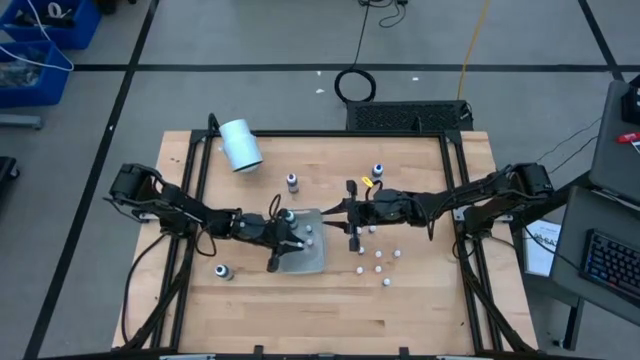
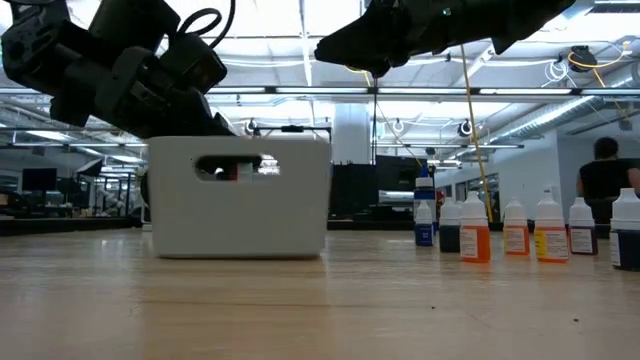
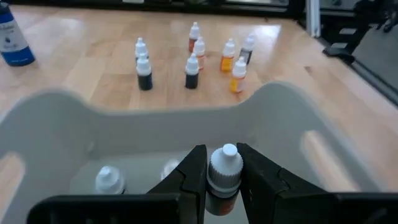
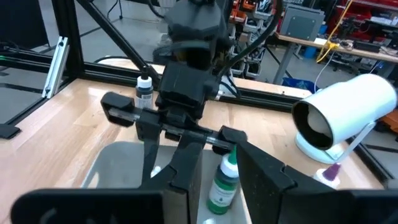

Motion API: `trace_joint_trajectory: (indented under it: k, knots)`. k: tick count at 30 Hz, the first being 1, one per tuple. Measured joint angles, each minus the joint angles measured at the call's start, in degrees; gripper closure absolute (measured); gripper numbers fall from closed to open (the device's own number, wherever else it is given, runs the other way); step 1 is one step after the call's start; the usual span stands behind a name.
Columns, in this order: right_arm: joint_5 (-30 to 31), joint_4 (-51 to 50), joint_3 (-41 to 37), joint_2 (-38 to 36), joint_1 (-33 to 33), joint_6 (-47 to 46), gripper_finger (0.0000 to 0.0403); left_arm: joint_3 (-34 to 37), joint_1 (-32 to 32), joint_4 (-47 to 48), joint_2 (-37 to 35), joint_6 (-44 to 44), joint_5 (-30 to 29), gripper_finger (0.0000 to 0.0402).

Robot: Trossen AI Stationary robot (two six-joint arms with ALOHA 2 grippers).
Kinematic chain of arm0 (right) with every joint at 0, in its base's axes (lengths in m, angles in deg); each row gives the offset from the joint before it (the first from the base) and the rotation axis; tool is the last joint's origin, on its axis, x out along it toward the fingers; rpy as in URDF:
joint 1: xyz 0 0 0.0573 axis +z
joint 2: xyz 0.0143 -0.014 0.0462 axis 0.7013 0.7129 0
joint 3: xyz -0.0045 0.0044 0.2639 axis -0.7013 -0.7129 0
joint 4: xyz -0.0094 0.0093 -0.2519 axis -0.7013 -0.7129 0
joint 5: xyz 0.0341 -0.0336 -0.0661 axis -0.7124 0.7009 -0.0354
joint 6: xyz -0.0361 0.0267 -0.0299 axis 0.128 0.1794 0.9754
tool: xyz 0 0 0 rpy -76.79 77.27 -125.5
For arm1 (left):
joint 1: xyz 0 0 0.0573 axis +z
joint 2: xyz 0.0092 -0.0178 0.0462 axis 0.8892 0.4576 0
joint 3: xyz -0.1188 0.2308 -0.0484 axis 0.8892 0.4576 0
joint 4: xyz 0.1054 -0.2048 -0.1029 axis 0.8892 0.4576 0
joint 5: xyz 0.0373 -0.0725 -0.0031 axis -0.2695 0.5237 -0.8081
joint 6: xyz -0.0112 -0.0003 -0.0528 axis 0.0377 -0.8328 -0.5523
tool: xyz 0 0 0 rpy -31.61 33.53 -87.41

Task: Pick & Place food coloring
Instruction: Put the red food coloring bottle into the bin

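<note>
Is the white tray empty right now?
No. The left wrist view shows white-capped bottles already in the tray, behind the bottle in the left gripper.

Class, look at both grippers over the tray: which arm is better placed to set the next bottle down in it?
The left. Its gripper is shut on a white-capped bottle directly over the tray. The right gripper is empty, with a green bottle in front of it, nearer the tray's edge.

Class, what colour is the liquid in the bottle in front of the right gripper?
Green, under a white cap: the bottle in front of the right gripper shows best in the right wrist view.
</note>
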Motion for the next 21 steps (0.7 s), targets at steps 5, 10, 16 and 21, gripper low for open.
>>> trace_joint_trajectory:
  k: [5,10,16,21]
  knots:
    - [0.0,-2.4,0.1,1.4,1.5,-0.2,0.0314,0.0,-0.5,-1.4,-3.3,2.5,1.0,0.0329]
    - [0.1,-3.1,0.1,2.2,2.5,-3.5,0.0314,0.0,-0.4,-0.8,-5.6,3.6,0.8,0.0329]
    - [0.0,1.4,0.1,6.6,3.4,-5.4,0.0314,0.0,-0.4,-0.2,-5.9,4.1,-0.5,0.0329]
    - [-1.6,2.6,1.4,11.0,3.5,-4.0,0.0293,0.0,-0.4,-0.3,-5.9,4.0,-1.2,0.0329]
